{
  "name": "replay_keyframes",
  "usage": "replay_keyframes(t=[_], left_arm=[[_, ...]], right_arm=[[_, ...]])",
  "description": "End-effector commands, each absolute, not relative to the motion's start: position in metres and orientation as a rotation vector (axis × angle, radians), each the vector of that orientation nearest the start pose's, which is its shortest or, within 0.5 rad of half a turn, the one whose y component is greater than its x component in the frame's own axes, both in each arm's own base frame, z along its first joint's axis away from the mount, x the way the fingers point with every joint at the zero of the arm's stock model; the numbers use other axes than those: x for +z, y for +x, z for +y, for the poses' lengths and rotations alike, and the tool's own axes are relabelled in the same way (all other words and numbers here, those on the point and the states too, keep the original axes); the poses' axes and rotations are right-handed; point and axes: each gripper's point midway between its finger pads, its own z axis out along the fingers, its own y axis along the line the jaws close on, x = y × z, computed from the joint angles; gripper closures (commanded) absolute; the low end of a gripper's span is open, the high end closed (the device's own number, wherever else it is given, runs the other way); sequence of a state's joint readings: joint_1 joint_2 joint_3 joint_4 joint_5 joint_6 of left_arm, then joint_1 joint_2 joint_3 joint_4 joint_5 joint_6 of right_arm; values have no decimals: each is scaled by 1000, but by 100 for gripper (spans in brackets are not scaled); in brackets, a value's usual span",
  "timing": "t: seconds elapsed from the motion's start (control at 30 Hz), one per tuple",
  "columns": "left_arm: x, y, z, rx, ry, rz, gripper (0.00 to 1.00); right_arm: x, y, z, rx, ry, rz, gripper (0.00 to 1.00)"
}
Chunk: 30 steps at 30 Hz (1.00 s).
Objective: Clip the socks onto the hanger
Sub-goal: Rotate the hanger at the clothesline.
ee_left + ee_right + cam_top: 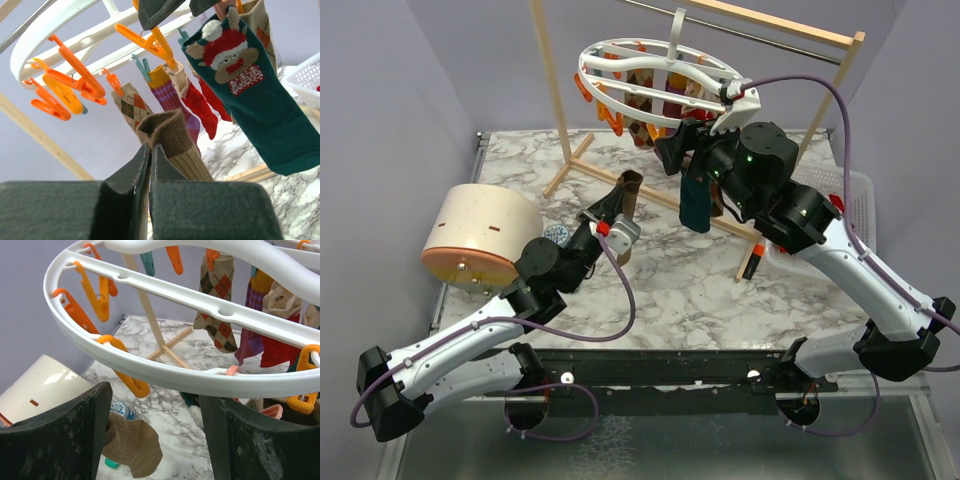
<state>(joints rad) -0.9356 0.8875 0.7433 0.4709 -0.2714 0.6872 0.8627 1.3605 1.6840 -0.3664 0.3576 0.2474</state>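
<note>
left gripper [151,150] jaws pinched on brown sock [175,135] below hanger [165,374] rim | right gripper [156,400] jaws wide, just under hanger's near rim

The grey-veined marble surface [700,290] carries a wooden rack [560,110] standing toward its far side. Left of the rack lies a cream drum-shaped container [480,240] on its side. Right of the rack sits a white slatted basket [855,205]. Just beside the rack's near right foot lies a small orange-and-black object [753,262].

Robot lab booth, plain purple walls [380,120], marble-print tabletop [700,300], black mounting rail [670,372]
</note>
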Motion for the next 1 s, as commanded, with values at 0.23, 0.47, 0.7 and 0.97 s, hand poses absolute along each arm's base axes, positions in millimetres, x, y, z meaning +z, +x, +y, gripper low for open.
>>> replay_keyframes(t=[0.23, 0.47, 0.7, 0.97], left_arm=[[384, 261, -226, -49, 718, 1045, 100], [381, 262, -231, -70, 727, 1052, 100], [381, 264, -244, -107, 743, 1054, 100], [396, 275, -262, -97, 755, 1023, 100]], right_arm=[[453, 331, 218, 283, 73, 1556, 31], [446, 321, 170, 150, 147, 1536, 30], [441, 320, 141, 68, 170, 1548, 30], [439, 321, 126, 44, 171, 1556, 30]])
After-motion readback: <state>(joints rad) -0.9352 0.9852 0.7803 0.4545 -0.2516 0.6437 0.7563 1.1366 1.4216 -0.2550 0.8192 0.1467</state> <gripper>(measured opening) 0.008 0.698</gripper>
